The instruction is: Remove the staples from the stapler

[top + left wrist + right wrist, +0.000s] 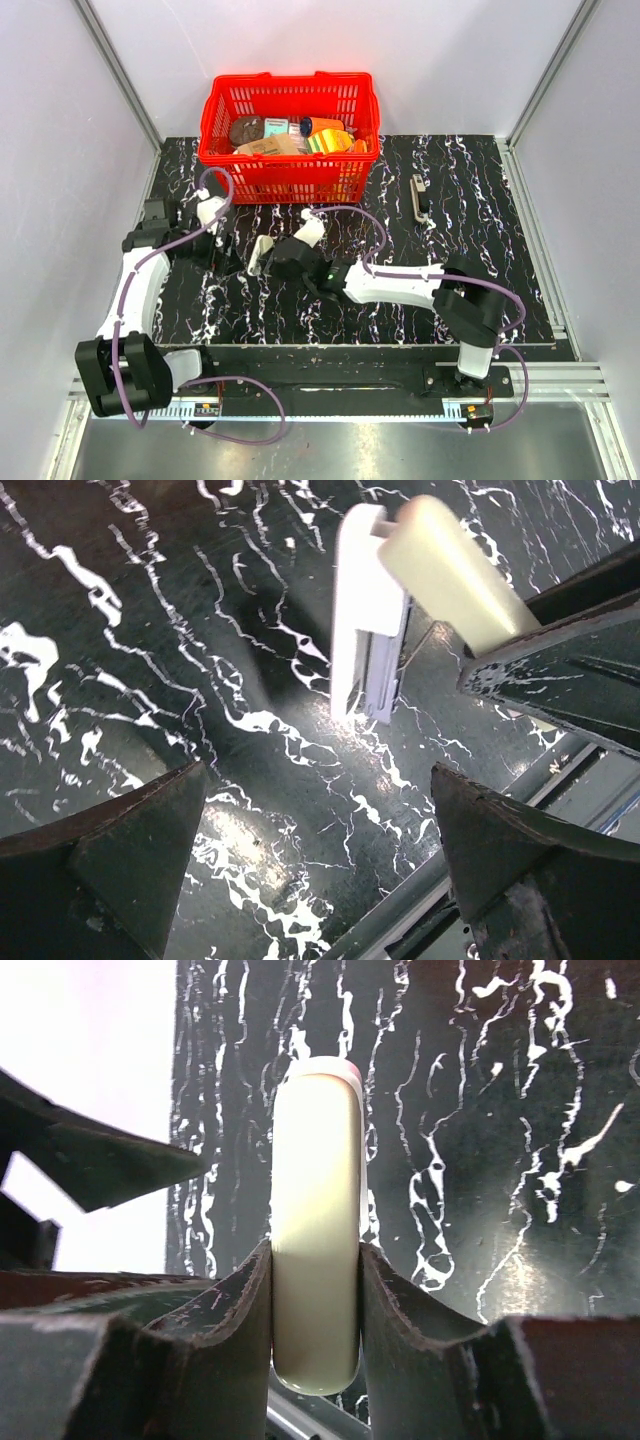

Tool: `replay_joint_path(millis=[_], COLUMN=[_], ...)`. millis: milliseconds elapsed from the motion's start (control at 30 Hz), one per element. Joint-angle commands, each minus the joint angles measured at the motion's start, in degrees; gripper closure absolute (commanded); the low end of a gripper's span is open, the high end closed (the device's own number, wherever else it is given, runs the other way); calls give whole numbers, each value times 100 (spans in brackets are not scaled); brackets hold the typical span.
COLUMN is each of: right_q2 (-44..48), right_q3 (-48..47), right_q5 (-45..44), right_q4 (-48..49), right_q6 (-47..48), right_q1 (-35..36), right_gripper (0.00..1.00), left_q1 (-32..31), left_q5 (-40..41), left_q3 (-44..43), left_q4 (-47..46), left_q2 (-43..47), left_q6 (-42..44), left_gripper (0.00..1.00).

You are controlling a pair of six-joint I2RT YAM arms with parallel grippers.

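Up by the far edge of the surface point(480, 250), just right of the red basket point(290, 178), a dark object lay flat, well apart from both arms. The right tool point(315, 1260) was pinching the cream-and-white hinged stapler point(315, 1160) left of the middle, and the left tool point(318, 780) hung spread wide beside it.

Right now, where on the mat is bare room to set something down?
Bare: far right, between the red basket and the mat edge, around the dark object; also the near strip. Crowded: left-centre, where left gripper and right gripper, holding a cream object, meet.
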State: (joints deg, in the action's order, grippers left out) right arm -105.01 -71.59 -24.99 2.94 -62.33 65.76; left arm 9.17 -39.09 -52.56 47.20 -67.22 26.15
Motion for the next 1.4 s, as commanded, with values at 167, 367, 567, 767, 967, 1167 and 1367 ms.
replay_joint_path(millis=[167, 367, 567, 767, 967, 1167, 1367], right_q2=[912, 1070, 1088, 1141, 1079, 1018, 948], right_q3=[549, 839, 1050, 1253, 1315, 1306, 1393], right_q5=[179, 363, 566, 688, 943, 1058, 1172], right_q4=[1156, 1454, 1639, 1912, 2219, 2316, 2483], right_q6=[-175, -350, -500, -684, -904, -931, -1054], right_q1=[-37, -54, -54, -98, -177, -177, -177], right_gripper=[100, 100, 100, 100, 100, 100, 100], left_q1=[-152, -161, -152, -178, -179, -179, -170], left_q5=[-485, -872, -1074, -1294, -1338, -1347, -1637], left_q3=[219, 70, -97, -193, -282, -203, -211], left_q4=[139, 746, 878, 1361, 1775, 1573, 1608], left_q2=[-133, -555, -749, -827, -1118, -1021, -907], left_q6=[1725, 2280, 2491, 3027, 3466, 3388, 3659], left_gripper=[1, 2, 9, 22, 31, 30, 51])
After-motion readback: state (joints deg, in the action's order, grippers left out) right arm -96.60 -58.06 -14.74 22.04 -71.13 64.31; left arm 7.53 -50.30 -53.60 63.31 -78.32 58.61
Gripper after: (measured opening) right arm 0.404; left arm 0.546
